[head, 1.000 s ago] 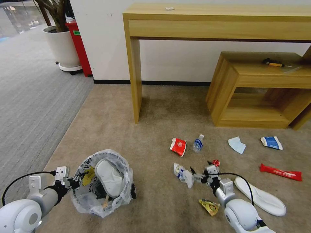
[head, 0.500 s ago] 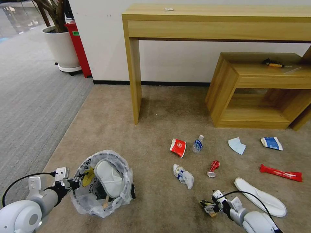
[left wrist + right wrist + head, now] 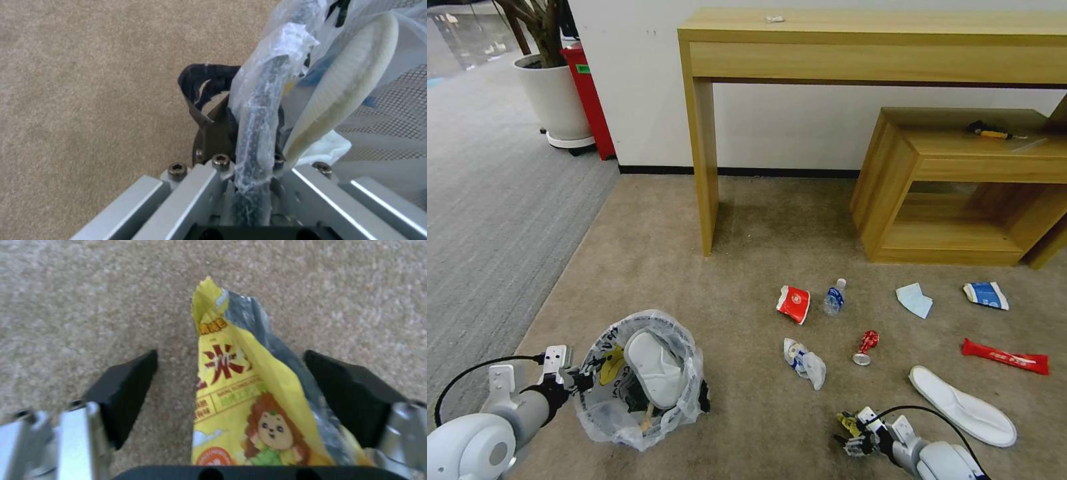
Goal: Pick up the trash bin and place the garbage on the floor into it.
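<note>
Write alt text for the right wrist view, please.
The right pincer hangs open over beige carpet, its two black fingers on either side of a crumpled yellow wrapper. The wrapper has red lettering and a cartoon character.

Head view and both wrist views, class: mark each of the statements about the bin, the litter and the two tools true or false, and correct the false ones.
1. The left tool grips the rim of the trash bin. True.
2. The right tool is shut on the red can. False: it is open, with the yellow wrapper between its fingers; the red can lies on the floor.
3. One white slipper is in the trash bin. True.
4. The small bottle stands on the wooden table. False: it lies on the floor.
</note>
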